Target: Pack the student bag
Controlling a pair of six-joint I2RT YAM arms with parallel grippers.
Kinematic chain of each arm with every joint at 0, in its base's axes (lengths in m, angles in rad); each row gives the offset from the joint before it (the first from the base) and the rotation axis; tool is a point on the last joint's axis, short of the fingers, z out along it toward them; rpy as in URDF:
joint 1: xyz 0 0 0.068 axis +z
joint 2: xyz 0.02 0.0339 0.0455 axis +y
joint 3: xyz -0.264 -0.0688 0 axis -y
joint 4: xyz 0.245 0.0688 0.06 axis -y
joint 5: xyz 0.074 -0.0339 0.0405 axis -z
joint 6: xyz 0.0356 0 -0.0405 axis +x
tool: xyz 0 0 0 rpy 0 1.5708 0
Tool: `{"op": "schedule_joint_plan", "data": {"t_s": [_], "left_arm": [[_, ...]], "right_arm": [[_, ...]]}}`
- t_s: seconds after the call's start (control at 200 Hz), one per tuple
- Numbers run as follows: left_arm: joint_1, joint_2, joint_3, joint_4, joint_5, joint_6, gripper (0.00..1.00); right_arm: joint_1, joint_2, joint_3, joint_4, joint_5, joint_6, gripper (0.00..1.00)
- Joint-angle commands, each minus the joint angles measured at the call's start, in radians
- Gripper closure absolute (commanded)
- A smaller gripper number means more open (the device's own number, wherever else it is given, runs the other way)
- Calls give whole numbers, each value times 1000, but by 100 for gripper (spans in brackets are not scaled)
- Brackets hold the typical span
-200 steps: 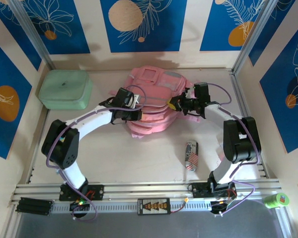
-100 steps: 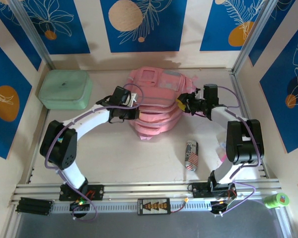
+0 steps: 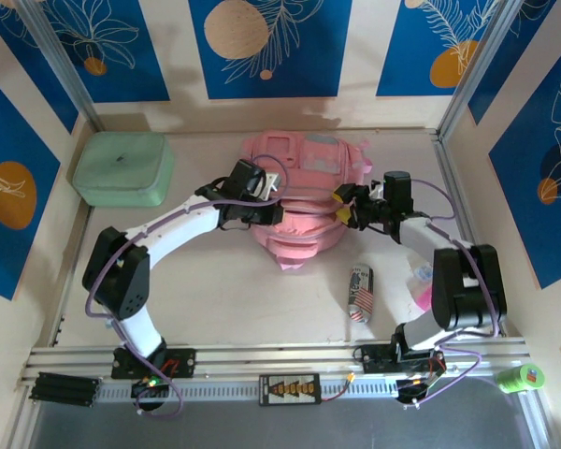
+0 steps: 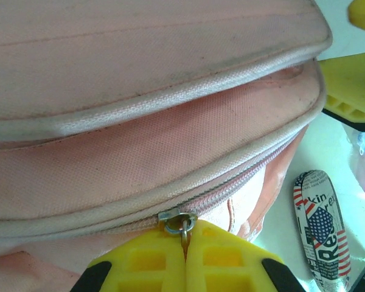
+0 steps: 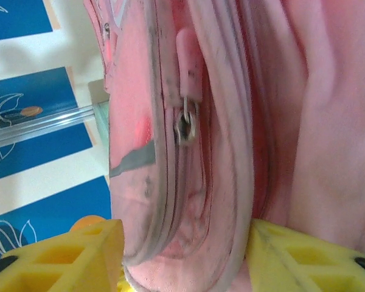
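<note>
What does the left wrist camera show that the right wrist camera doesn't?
Left wrist: the left tool shut on a metal zip pull, and a flag-printed can lying beside the bag. Right wrist: the right tool open across a thick fold of the bag, a pink zip tab, and blue wall panels. Both: the bag's pink seams close up, with yellow fingers at the bottom edge.
</note>
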State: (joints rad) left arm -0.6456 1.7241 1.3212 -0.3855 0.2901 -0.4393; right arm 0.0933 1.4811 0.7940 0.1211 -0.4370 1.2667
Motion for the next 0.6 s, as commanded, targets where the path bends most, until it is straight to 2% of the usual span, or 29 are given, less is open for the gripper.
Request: {"op": "schedule_joint_plan", "data": {"t_s": [0.0,0.12,0.295,0.435,0.595], "left_arm": [[-22,15,50,42,60,-4,100],[-31,22,66,39,74,2,100],[-46,29,99,38,84,-17,100],[-66,39,115,45,89,-20,100],[-84,53,121,45,91,-21,100]], "right_arm": [[9,-64,-24,-124,68,3,39],[22,-46,-21,-68,13,27,38],[81,14,5,143,-107,86,38],[123,14,40,160,-78,101,38],[160,23,60,157,-37,122,46]]}}
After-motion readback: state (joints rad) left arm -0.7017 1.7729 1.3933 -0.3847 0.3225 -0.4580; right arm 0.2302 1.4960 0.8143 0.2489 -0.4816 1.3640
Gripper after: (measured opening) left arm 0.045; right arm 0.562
